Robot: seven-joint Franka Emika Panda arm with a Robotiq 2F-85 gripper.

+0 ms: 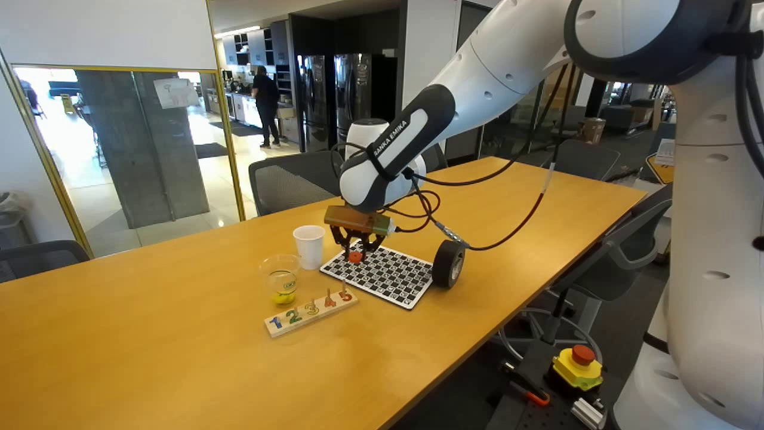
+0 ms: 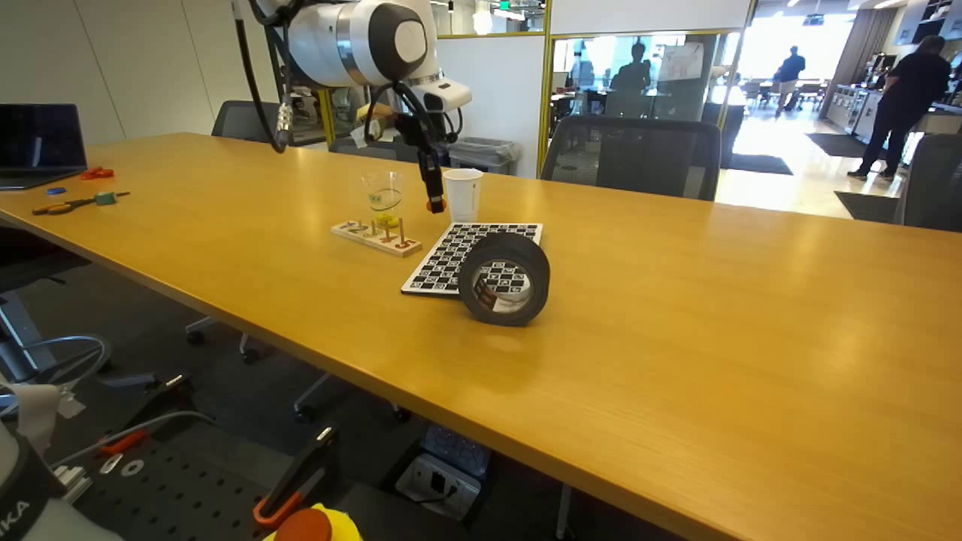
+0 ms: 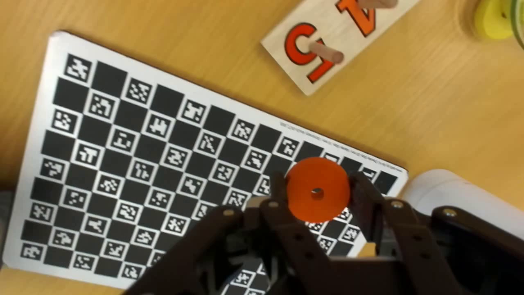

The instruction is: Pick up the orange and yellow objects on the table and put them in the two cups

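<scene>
My gripper (image 3: 317, 189) is shut on a round orange piece (image 3: 316, 172) with a small hole in its middle. A finger presses each side of it. The exterior views show this piece (image 1: 355, 257) raised above the checkered board, close to the white cup (image 1: 309, 246). That cup stands upright on the table (image 1: 179, 346), beside the board's corner. The second cup is clear (image 1: 280, 269) and upright, with yellow pieces (image 1: 283, 297) at its bottom. In the wrist view some yellow (image 3: 491, 18) shows at the top right corner. The inside of the white cup is hidden.
The checkered board (image 2: 443, 263) lies flat under the gripper, with an upright roll of black tape (image 2: 537, 293) at its edge. A wooden number board with pegs (image 1: 310, 310) sits near the clear cup. Farther off are a laptop (image 2: 37, 143), red-orange bits (image 2: 96, 173) and scissors (image 2: 60, 207).
</scene>
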